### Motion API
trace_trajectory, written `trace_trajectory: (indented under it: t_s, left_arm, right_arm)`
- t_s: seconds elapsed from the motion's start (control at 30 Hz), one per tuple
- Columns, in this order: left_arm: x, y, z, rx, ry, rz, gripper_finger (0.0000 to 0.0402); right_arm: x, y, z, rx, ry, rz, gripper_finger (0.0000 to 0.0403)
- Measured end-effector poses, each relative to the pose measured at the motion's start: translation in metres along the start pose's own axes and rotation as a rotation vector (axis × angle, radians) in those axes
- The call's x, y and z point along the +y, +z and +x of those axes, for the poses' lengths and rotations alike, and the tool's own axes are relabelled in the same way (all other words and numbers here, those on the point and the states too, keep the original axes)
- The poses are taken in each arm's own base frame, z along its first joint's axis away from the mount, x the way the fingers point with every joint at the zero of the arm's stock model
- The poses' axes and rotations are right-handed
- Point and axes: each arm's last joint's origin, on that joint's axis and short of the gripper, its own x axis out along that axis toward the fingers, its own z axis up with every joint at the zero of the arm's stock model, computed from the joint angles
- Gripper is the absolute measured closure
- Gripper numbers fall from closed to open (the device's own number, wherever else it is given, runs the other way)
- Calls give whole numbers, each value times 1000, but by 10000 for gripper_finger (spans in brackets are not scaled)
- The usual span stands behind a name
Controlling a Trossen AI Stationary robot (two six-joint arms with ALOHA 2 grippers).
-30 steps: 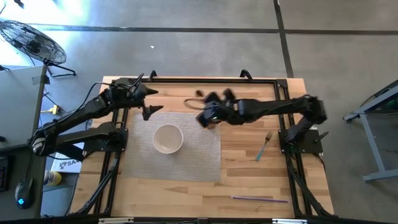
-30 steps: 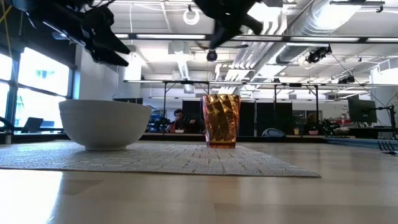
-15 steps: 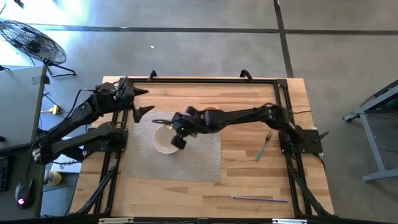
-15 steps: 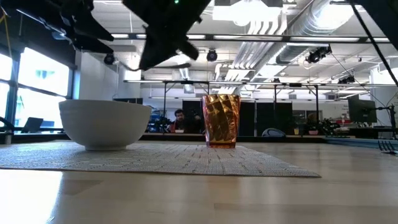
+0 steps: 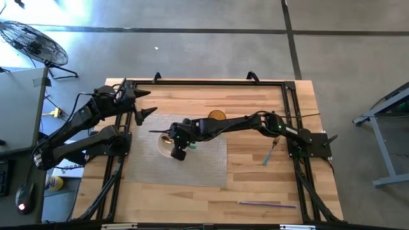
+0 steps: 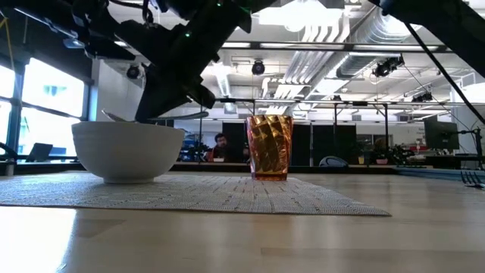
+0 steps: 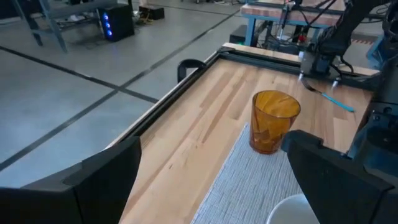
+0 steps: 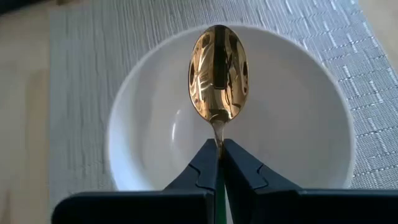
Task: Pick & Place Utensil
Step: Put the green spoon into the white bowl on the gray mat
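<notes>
Holding gold spoon (image 8: 218,71) over white bowl (image 8: 311,124), right gripper (image 8: 219,163) clenched on handle. Pickup done, release left. Left gripper (image 7: 211,180) parked open over table's back left.

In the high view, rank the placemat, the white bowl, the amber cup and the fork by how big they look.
Largest to smallest, high view:
1. Placemat, by far.
2. White bowl, partly hidden by the right gripper holding the spoon over it.
3. Amber cup and fork: unsure, since the arm covers part of the cup and the fork is long but thin.
</notes>
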Motion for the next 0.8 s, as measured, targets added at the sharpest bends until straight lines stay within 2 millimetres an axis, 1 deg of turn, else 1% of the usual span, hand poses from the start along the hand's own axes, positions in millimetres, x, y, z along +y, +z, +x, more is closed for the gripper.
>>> trace_trajectory:
  t_s: [0.13, 0.2, 0.37, 0.67, 0.8]
  left_arm:
    - [0, 0, 0, 0, 0, -1, 2]
    - [0, 0, 0, 0, 0, -2, 2]
    - [0, 0, 0, 0, 0, -2, 2]
    - [0, 0, 0, 0, 0, -3, 2]
    - [0, 0, 0, 0, 0, -3, 2]
  right_arm:
    - [-3, -2, 5, 5, 0, -21, 396]
    - [-2, 0, 6, -25, 9, -20, 395]
    - [-2, 1, 7, -30, 60, -27, 395]
    - [-2, 3, 9, -50, 72, -44, 395]
    - [-5, 4, 10, -53, 73, -50, 395]
